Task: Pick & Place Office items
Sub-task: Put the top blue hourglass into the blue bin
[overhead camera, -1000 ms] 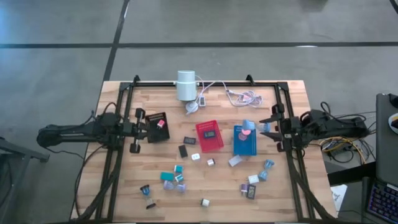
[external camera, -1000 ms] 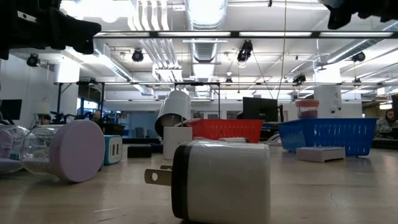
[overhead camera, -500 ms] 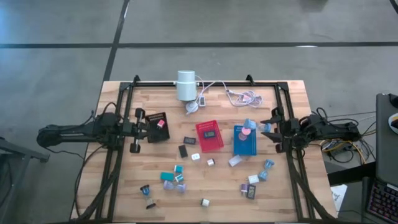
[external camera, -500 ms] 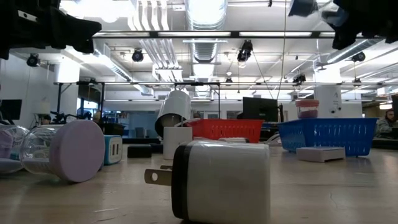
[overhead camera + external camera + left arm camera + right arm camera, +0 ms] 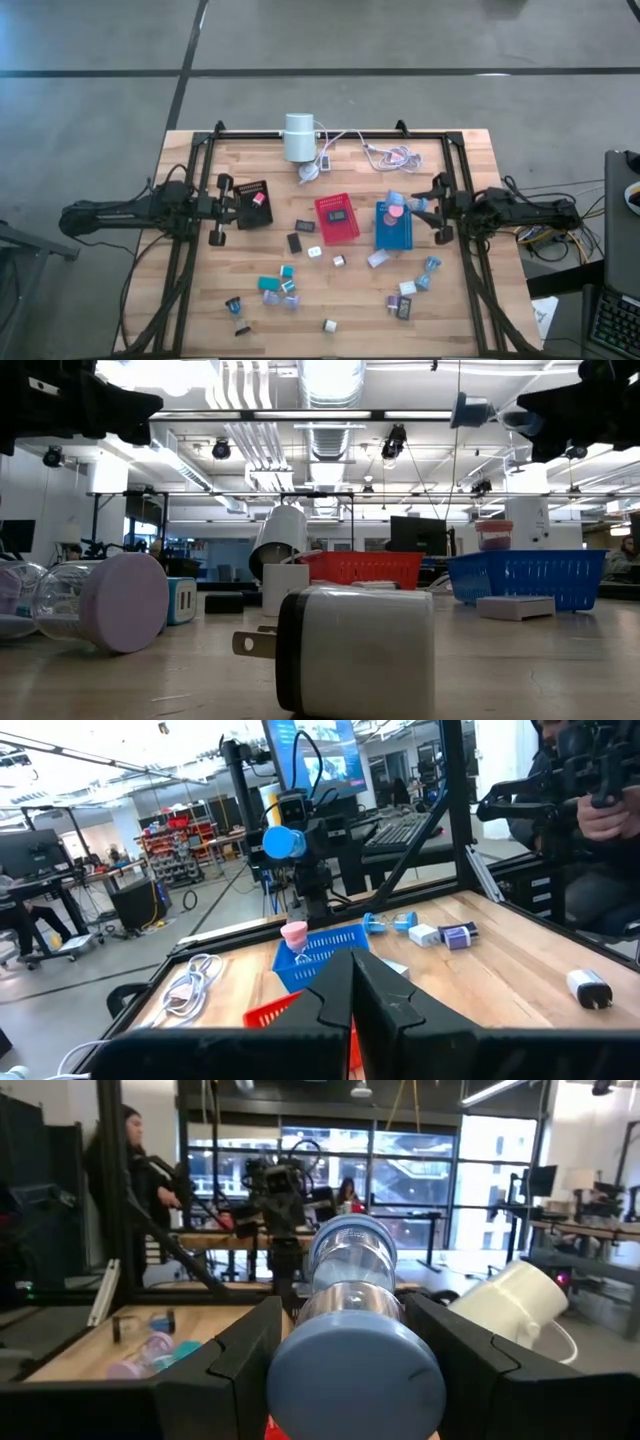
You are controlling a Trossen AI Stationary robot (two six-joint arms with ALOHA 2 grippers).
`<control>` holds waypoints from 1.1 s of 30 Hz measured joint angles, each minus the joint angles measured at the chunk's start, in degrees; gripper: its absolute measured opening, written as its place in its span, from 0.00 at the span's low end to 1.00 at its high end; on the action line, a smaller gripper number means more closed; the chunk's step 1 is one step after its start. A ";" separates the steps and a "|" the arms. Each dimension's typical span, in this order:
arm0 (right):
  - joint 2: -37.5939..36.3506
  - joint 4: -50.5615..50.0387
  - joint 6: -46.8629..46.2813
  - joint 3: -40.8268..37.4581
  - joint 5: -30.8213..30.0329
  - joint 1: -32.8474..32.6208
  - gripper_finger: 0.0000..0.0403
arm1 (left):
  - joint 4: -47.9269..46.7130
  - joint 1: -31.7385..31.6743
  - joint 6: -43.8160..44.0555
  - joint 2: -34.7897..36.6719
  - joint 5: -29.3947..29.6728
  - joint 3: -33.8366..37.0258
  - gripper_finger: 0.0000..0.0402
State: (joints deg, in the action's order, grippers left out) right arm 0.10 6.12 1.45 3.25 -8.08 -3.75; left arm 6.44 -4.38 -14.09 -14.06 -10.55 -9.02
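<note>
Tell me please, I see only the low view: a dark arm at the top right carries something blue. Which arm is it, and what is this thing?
Observer: It is the right arm. The right pincer is closed on a clear cylinder with blue caps.
Operator: Where is it above the table?
Observer: In the high view it hangs by the right edge of the blue tray.
Operator: And the other arm?
Observer: The left pincer is shut with nothing in it, beside the black tray.
Operator: Is that tray empty?
Observer: No, a small pink piece lies in it.
</note>
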 joint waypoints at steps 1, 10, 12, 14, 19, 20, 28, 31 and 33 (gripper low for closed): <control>0.02 -0.17 -0.18 0.00 0.00 0.30 0.47 | 0.00 0.00 -0.27 0.00 -0.02 0.00 0.02; 7.19 -5.26 -3.20 6.90 -7.71 0.81 0.47 | -0.02 0.00 -0.71 0.00 -0.07 0.00 0.02; 11.15 -8.72 -3.70 10.95 -10.39 0.83 0.47 | -0.01 0.00 -0.71 0.00 0.05 0.00 0.02; 15.67 -13.51 -4.65 16.32 -11.81 0.83 0.47 | -0.01 0.00 -0.71 0.00 0.05 0.00 0.02; 27.62 -28.17 -8.02 31.33 -13.10 0.81 0.47 | -0.01 0.00 -0.71 0.00 0.07 0.00 0.02; 30.12 -31.58 -8.74 34.52 -13.16 0.81 0.47 | -0.02 0.00 -0.69 0.00 0.07 0.00 0.02; 49.15 -59.19 -16.04 59.17 -12.53 0.81 0.47 | -0.02 -0.01 -0.53 0.00 0.10 0.00 0.02; 55.71 -70.22 -19.42 67.72 -11.19 0.81 0.47 | -0.02 -0.02 -0.52 0.02 0.10 0.00 0.02; 59.82 -76.10 -21.11 72.81 -8.38 0.97 0.47 | -0.02 0.00 -0.52 0.02 0.10 0.00 0.02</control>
State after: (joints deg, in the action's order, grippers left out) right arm 59.92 -69.98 -19.66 76.05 -16.46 -2.78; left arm 6.42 -4.38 -14.61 -14.04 -10.46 -9.02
